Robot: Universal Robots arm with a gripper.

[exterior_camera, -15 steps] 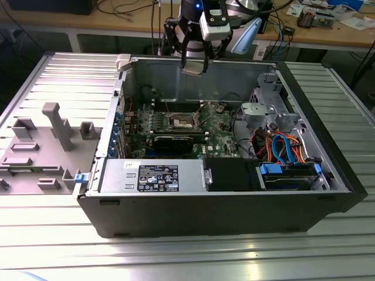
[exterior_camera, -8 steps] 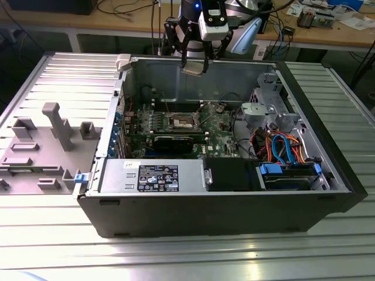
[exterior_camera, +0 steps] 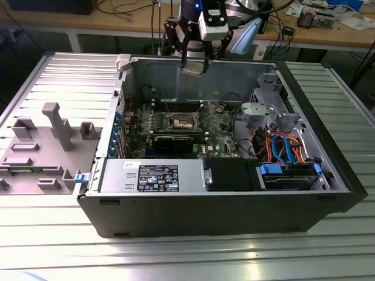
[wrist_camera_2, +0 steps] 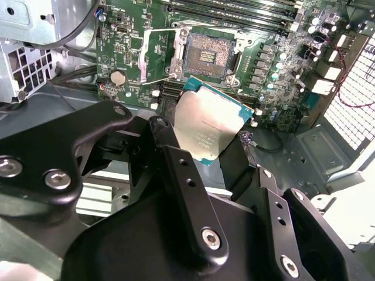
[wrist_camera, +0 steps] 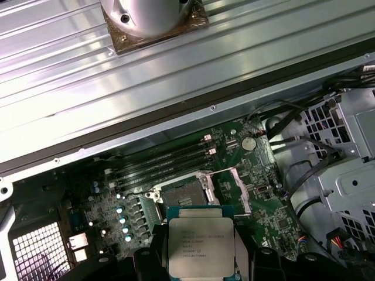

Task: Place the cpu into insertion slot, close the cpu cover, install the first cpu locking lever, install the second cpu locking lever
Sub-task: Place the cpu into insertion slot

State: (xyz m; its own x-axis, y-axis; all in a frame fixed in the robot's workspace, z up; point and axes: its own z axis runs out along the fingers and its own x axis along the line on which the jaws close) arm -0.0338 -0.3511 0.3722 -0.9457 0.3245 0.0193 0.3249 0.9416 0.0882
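Note:
My gripper (exterior_camera: pixel 195 63) hangs above the open computer case, over its back wall, shut on the cpu (exterior_camera: pixel 194 69). The cpu (wrist_camera_2: pixel 205 126) is a flat square chip with a silver-grey top, pinched by its edges between the black fingers (wrist_camera_2: pixel 176 158); it also shows in the first wrist view (wrist_camera: pixel 201 246). Well below it lies the empty insertion slot (wrist_camera_2: pixel 205 55) (wrist_camera: pixel 179 192) on the green motherboard (exterior_camera: pixel 220 126). The cpu cover (wrist_camera_2: pixel 153 55) (wrist_camera: pixel 237 188), a thin silvery frame, is swung open beside the slot. In the exterior view the slot (exterior_camera: pixel 183 121) sits mid-board.
A black card (exterior_camera: pixel 176 142) lies in front of the slot. A silver drive cage (exterior_camera: pixel 266 105) and coloured cables (exterior_camera: pixel 281 146) fill the exterior view's right of the case. The power supply (exterior_camera: pixel 152 175) lines the near wall. A grey fixture tray (exterior_camera: pixel 47 140) sits outside at the exterior view's left.

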